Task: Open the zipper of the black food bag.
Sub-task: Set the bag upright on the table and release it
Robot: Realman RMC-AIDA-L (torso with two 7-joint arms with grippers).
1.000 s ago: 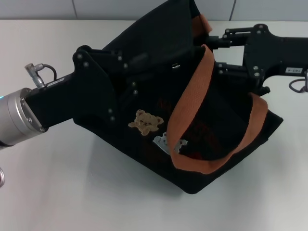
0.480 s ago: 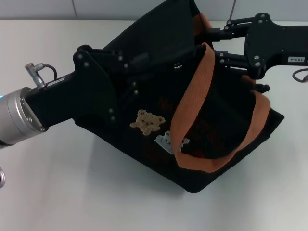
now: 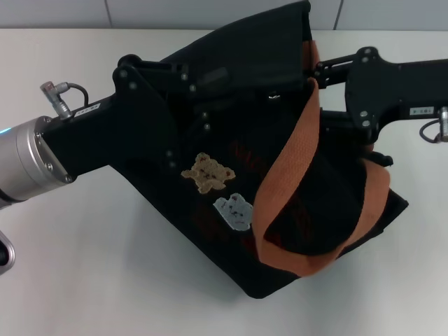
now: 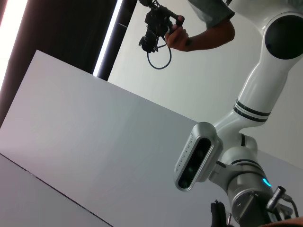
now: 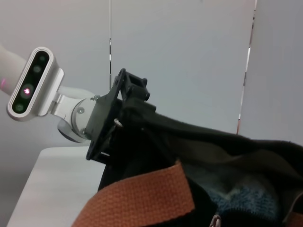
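My left end effector (image 3: 192, 105) is pressed into the black food bag (image 3: 294, 203) at its left upper edge; it is nearly closed, gripping the fabric. My right end effector (image 3: 315, 73) reaches in at the far top seam, fingers hidden by fabric. Right wrist view alone shows the bag's open mouth and orange handle (image 5: 142, 196). White worktop (image 3: 105, 266), pale wall. Silver zipper (image 3: 274, 94) pull sits between both.

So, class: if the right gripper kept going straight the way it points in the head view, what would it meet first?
The right gripper points toward the robot's left, so it would probably meet the black food bag and its orange handle first; depth is unclear.
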